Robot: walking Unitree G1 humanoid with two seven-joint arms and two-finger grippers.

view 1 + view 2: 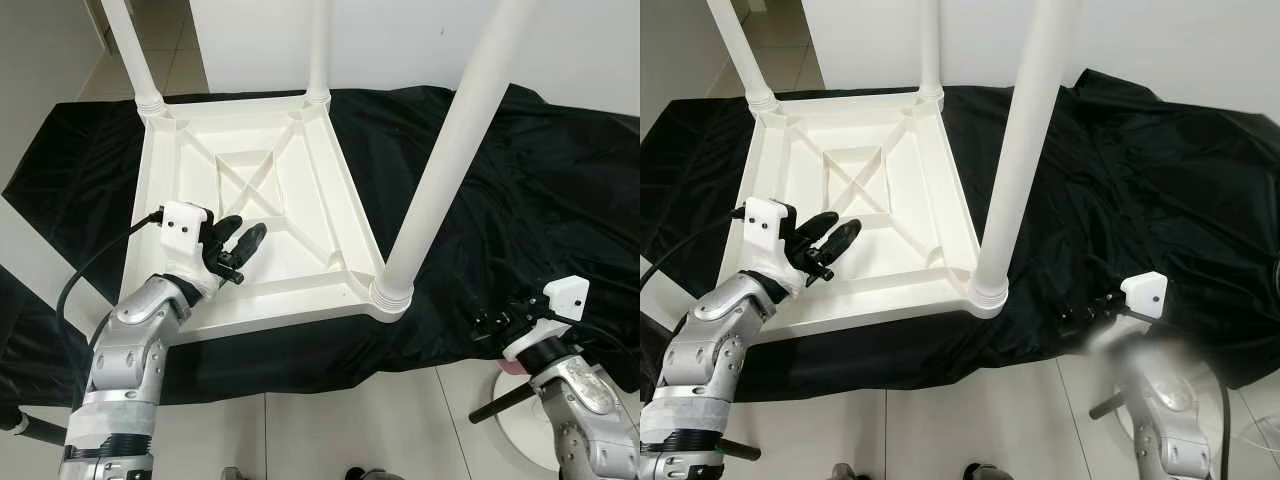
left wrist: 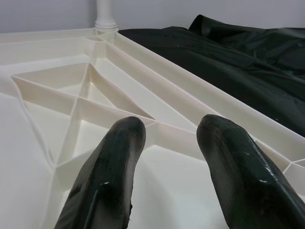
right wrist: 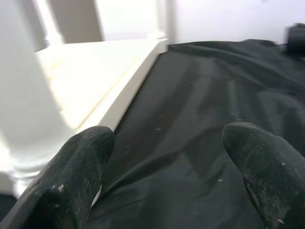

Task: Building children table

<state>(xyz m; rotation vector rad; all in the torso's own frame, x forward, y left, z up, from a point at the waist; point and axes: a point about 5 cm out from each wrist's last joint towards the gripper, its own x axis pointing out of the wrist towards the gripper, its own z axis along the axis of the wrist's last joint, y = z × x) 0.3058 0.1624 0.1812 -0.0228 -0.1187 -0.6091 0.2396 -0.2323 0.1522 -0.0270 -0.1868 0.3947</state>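
A white children's table (image 1: pixel 300 170) lies upside down on a black cloth (image 1: pixel 520 200), its ribbed underside facing up. Four white legs stand in its corners: far left leg (image 1: pixel 135 60), far right leg (image 1: pixel 318 50), near left leg and the near right leg (image 1: pixel 450 150). The near left corner holds a leg partly hidden behind my left arm. My left gripper (image 1: pixel 240 245) hovers open just above the underside near that near left corner, nothing between its fingers (image 2: pixel 119 157). My right gripper (image 1: pixel 495 325) is open over the cloth's front edge, right of the near right leg, its fingers (image 3: pixel 257 157) apart and empty.
The black cloth covers a raised work table under and to the right of the children's table. Pale floor tiles (image 1: pixel 330 430) lie in front. A round white base (image 1: pixel 525 420) rests on the floor by my right arm. A white wall (image 1: pixel 400 40) stands behind.
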